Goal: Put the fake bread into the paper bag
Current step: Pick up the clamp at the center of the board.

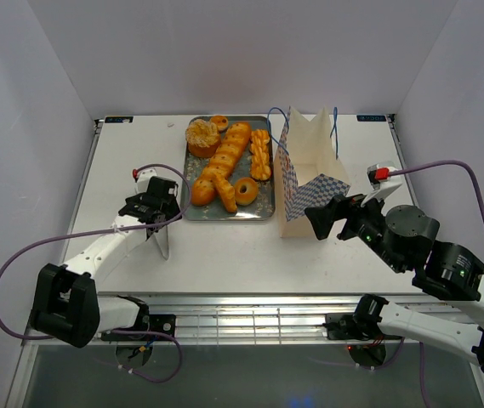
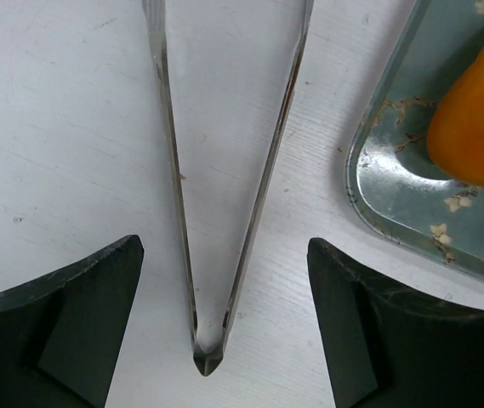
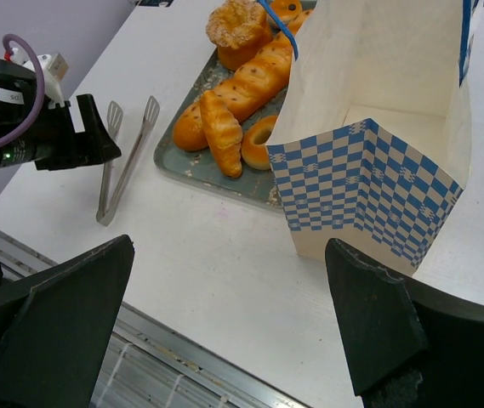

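The fake bread lies on a grey patterned tray (image 1: 267, 208): a frosted cupcake (image 1: 202, 136), a long baguette (image 1: 227, 153), a twisted stick (image 1: 260, 155), a croissant (image 1: 223, 191), a ring donut (image 1: 246, 190) and a small tart (image 1: 219, 121). The paper bag (image 1: 310, 174) stands upright just right of the tray, mouth open, blue-checked band at the rim. My left gripper (image 1: 167, 214) hovers open left of the tray, over metal tongs (image 2: 224, 212) that lie flat on the table between its fingers (image 2: 63, 323), untouched. My right gripper (image 1: 331, 217) is open and empty in front of the bag.
The tongs (image 1: 161, 240) lie on the white table left of the tray, hinge toward the near edge. A tray corner (image 2: 395, 195) with one orange pastry (image 2: 480, 110) shows in the left wrist view. The table's metal front rail (image 3: 173, 357) runs below the right gripper (image 3: 229, 314).
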